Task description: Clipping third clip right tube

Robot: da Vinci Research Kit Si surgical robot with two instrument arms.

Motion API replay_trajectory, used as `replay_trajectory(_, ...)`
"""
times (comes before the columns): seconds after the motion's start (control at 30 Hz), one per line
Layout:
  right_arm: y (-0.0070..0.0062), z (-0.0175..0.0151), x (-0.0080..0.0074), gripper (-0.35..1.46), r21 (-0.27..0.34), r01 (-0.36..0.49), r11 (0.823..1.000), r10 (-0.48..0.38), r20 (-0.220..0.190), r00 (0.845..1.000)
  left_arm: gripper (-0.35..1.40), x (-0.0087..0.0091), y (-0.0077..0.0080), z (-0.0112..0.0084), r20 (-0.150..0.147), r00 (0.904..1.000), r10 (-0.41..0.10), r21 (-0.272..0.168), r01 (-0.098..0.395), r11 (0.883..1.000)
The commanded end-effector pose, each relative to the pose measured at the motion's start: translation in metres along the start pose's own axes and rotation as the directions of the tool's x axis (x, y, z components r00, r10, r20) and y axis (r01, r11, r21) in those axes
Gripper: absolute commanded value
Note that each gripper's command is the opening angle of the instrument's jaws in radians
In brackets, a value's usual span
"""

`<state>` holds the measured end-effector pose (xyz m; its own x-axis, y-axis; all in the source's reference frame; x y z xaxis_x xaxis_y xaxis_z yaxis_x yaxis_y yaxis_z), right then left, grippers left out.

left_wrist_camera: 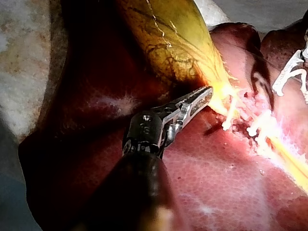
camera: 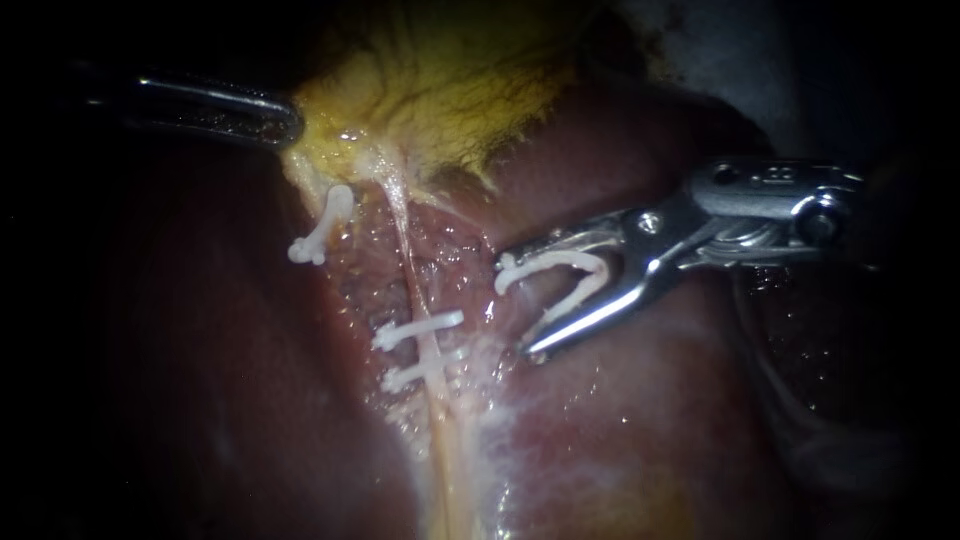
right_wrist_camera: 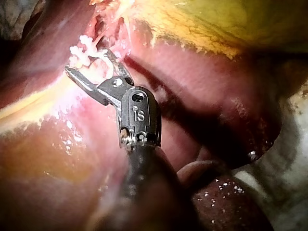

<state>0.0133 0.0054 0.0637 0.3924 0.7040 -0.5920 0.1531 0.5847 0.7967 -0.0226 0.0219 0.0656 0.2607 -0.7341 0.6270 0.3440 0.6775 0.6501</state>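
Liver (camera: pixel 620 430) lies beneath; left instrument (camera: pixel 285 125) grips the gallbladder (camera: pixel 440 80) edge, seemingly to tauten the right tube (camera: pixel 405 235), while right instrument (camera: pixel 515 305), jaws wide, holds a clip (camera: pixel 550 260) just beside it.

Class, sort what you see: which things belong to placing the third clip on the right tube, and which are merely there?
Job in hand: right instrument, open clip in its jaws, right tube, two clips on it.
Merely there: separate clip, liver, gallbladder gripped by left instrument.
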Motion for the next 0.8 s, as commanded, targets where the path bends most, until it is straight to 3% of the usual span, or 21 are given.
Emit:
replay_trajectory(0.03,0.0004,0.0002,0.0000,0.54,0.000,-0.008,1.000,0.008,-0.003,1.000,-0.35,0.0000,0.0000,0.0000,0.000,1.0000,0.000,0.000,0.000,1.000)
replay_trajectory(0.27,0.0032,0.0014,-0.0006,0.54,-0.002,-0.060,0.998,0.060,-0.028,0.998,-0.35,0.0000,-0.0001,0.0001,0.000,1.0000,0.000,0.002,0.000,1.000)
replay_trajectory(0.7,0.0068,0.0047,-0.0032,0.56,-0.019,-0.140,0.990,0.139,-0.036,0.990,-0.35,0.0002,-0.0002,0.0002,0.000,1.0000,0.001,0.003,-0.001,1.000)
replay_trajectory(0.8,0.0073,0.0057,-0.0037,0.56,-0.014,-0.157,0.987,0.156,-0.054,0.986,-0.35,0.0002,-0.0003,0.0003,-0.001,1.0000,0.001,0.006,-0.001,1.000)
